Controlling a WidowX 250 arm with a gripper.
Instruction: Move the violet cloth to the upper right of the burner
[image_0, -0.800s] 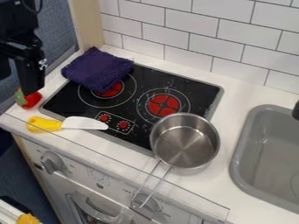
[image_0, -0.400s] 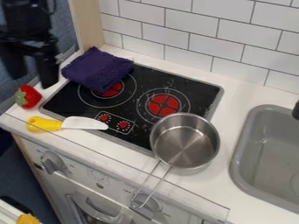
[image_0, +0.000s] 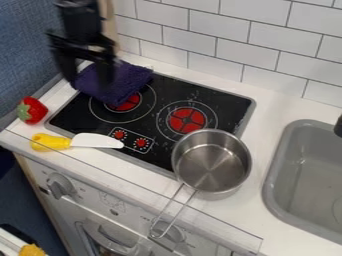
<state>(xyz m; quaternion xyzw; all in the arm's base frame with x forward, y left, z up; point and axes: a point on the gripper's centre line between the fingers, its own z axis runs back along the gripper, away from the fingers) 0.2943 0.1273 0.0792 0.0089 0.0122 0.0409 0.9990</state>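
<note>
The black gripper (image_0: 89, 82) hangs at the upper left, its two fingers spread apart, one by the left edge of the cloth and the other in front of its middle. Folded and fluffy, the violet cloth (image_0: 129, 81) lies over the stove's upper left corner and partly on the white counter. It covers the upper part of the left red burner (image_0: 125, 104). The right burner (image_0: 187, 120) is uncovered. Whether the fingers touch the cloth I cannot tell.
A metal pot (image_0: 212, 162) stands on the stove's lower right edge, handle toward the front. A yellow-handled toy knife (image_0: 77, 141) and a strawberry (image_0: 31, 110) lie at left. Behind is the tiled wall (image_0: 220, 37); a grey sink (image_0: 307, 175) is at right.
The gripper has moved right from the left edge, past the strawberry, to the cloth. The cloth, pot, knife and strawberry have stayed where they were.
</note>
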